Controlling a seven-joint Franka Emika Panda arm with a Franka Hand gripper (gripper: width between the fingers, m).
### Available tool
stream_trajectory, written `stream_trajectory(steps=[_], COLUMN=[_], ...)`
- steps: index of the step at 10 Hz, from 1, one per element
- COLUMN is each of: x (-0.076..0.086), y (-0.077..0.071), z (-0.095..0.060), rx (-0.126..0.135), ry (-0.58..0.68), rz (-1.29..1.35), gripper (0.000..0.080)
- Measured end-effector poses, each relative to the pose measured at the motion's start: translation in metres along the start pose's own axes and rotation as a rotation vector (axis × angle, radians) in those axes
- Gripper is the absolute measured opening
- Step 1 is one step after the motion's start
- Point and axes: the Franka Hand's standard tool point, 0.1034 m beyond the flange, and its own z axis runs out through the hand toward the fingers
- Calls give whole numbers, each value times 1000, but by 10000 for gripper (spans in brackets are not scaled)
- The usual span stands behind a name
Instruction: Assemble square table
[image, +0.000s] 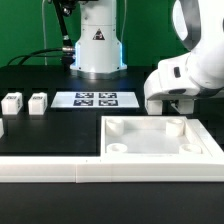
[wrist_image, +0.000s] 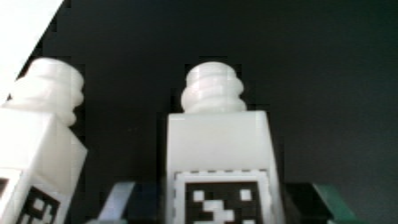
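Observation:
The white square tabletop (image: 160, 137) lies at the front on the exterior view's right, rim up, with round corner sockets. Two short white legs (image: 12, 103) (image: 38, 102) lie at the left. My gripper (image: 180, 101) hangs low just behind the tabletop's far edge. In the wrist view my gripper (wrist_image: 222, 205) is closed, with a tagged white leg (wrist_image: 221, 150) lying between the jaws, its threaded tip pointing away. The dark finger pads press on the leg from each side. A second leg (wrist_image: 45, 130) lies beside it. The hand partly hides both legs in the exterior view.
The marker board (image: 95, 99) lies flat on the black table in front of the robot base (image: 97, 45). The long white border wall (image: 60, 170) runs along the front. A small white part (image: 2, 127) shows at the left edge.

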Motion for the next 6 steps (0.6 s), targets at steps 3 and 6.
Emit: stream_trajectory(steps=[3,6], x=[0,-11], y=[0,7], z=[0,-42], rx=[0,20], ry=[0,5], rz=[0,-13], gripper=[285,286])
